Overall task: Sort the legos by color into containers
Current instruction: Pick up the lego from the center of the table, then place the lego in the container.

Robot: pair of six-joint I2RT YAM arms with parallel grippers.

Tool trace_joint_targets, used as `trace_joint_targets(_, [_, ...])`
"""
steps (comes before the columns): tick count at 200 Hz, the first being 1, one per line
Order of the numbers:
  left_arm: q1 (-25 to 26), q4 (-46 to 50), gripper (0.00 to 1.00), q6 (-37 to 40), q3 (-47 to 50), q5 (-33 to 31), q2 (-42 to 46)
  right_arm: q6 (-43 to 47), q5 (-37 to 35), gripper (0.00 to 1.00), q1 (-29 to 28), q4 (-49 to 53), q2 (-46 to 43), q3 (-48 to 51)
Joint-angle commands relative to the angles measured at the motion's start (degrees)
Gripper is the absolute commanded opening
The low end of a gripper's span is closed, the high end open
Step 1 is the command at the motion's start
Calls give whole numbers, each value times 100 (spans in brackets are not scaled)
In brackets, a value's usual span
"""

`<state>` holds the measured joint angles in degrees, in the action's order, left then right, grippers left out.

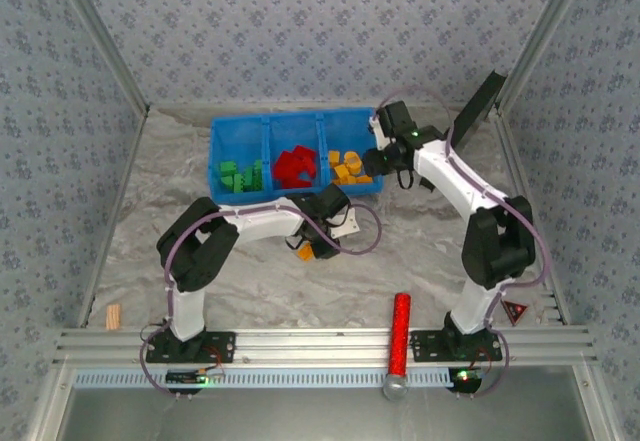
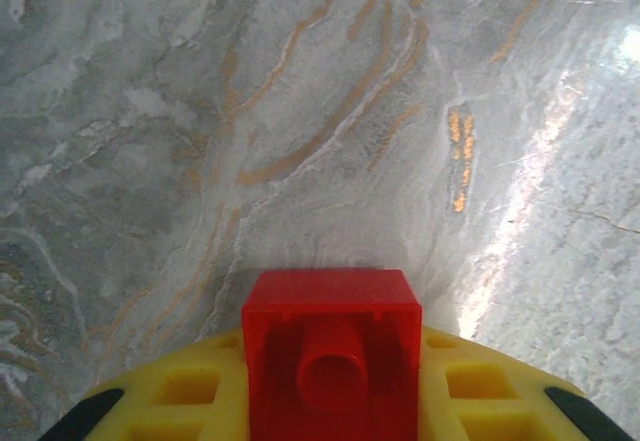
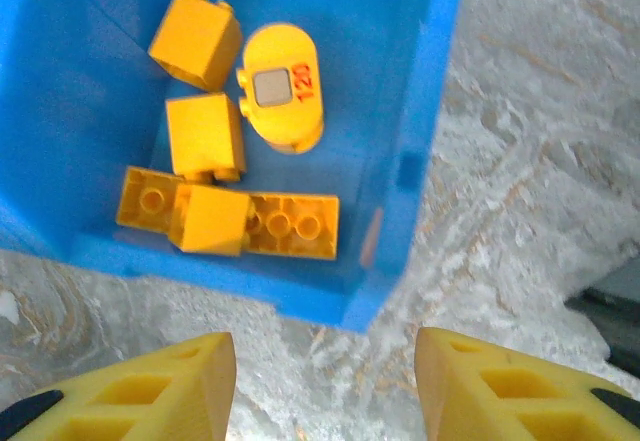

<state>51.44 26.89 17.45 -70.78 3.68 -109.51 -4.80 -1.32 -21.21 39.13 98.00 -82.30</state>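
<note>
From above, you see the bright blue slatted plastic tray (image 1: 245, 119) at the far side of the desk (image 1: 250, 291). It holds green bricks (image 1: 240, 176) on the left, red bricks (image 1: 295, 166) in the middle and orange-yellow bricks (image 1: 347, 169) on the right. One long red cylinder (image 1: 400, 326) lies between the arm bases.

In your left wrist view, the left tool (image 2: 330, 416) is clamped on one small red plastic brick (image 2: 330, 331) above bare marble.

In your right wrist view, the right tool (image 3: 325, 386) stands wide and empty, near the tray's corner. You can count five or six orange-yellow pieces inside.
</note>
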Motion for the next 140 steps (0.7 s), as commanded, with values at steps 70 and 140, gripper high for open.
trace_joint_targets(70, [-936, 42, 21, -475, -683, -668, 1186, -1032, 397, 53, -227, -112, -1371, 2029])
trace_joint_targets(140, [-1889, 1029, 20, -1949, -3039, -1473, -17, -1712, 695, 54, -1312, -96, -1543, 2491])
